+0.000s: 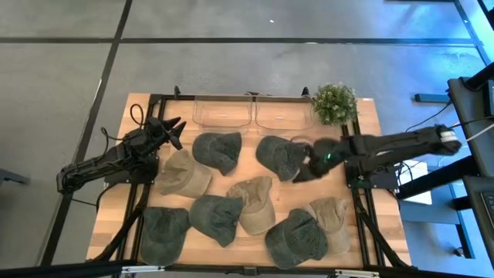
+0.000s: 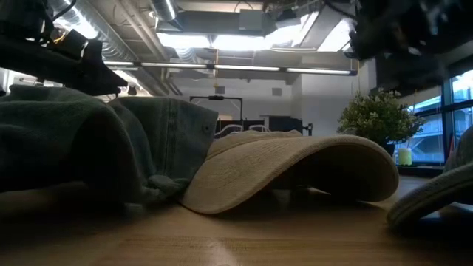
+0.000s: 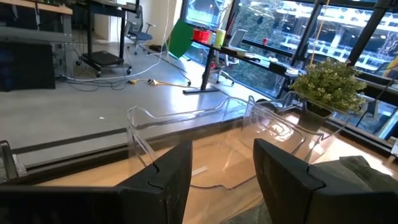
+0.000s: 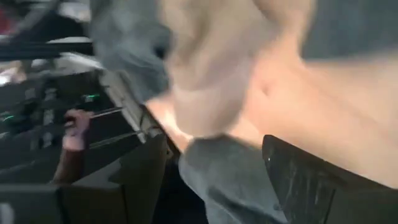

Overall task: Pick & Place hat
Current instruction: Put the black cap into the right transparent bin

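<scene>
High view: wooden bench [image 1: 116, 224] with caps scattered all over it (grey-green and tan mixed). Two clear plastic bins [image 1: 222, 113] sit side by side at the far edge, and a small potted plant [image 1: 334, 103] stands at the far right corner. The right gripper [image 1: 309, 167] reaches in from the right and sits over a dark grey cap [image 1: 279, 157] in the upper middle, touching or just above its right edge; whether the jaws actually pinch it I cannot tell from here. The left gripper [image 1: 171, 130] hangs over the far left of the bench, jaws spread with nothing between them, just beside another grey cap [image 1: 217, 150] and above a tan cap [image 1: 184, 174].

Low view: a tan cap [image 2: 292, 170] lies brim-down in the middle of the bench with a grey-green cap [image 2: 96, 151] pressed against it on the left. The plant [image 2: 378, 118] shows behind, and dark arm parts hang in at both top corners.

Left wrist view: the two dark fingers [image 3: 174, 180] stand apart, empty gap between them, facing the clear bins [image 3: 186, 134] and the plant [image 3: 333, 87] (room and windows beyond).

Right wrist view: heavily blurred. The fingers [image 4: 311, 180] are spread wide and grey fabric [image 4: 230, 180] lies between them, with tan cloth and the wood surface beyond; no clear pinch visible.
</scene>
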### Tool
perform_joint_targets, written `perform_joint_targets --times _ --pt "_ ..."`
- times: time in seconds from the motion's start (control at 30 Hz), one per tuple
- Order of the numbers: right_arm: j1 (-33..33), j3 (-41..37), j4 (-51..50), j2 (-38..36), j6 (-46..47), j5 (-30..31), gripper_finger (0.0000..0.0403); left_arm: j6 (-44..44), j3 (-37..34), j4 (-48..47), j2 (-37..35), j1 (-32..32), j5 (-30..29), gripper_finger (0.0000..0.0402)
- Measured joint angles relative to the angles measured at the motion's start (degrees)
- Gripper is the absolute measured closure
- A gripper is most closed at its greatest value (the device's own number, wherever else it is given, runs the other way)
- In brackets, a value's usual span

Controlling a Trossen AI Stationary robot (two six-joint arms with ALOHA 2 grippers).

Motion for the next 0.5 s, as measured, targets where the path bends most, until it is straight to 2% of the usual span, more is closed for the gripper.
perform_joint_targets --times 0.13,0.33,0.5 --pt "6.5 -3.0 3.3 2.8 11.7 10.2 0.0136 0.0 0.0 0.0 0.0 0.0 0.0 0.0238" --pt "11.6 -8.7 10.1 5.6 24.9 26.4 0.0136 0.0 0.0 0.0 0.0 0.0 0.0 0.0236" --pt "14.2 -11.3 14.3 9.6 30.7 27.9 0.0136 0.1 0.0 0.0 0.0 0.0 0.0 0.0238"
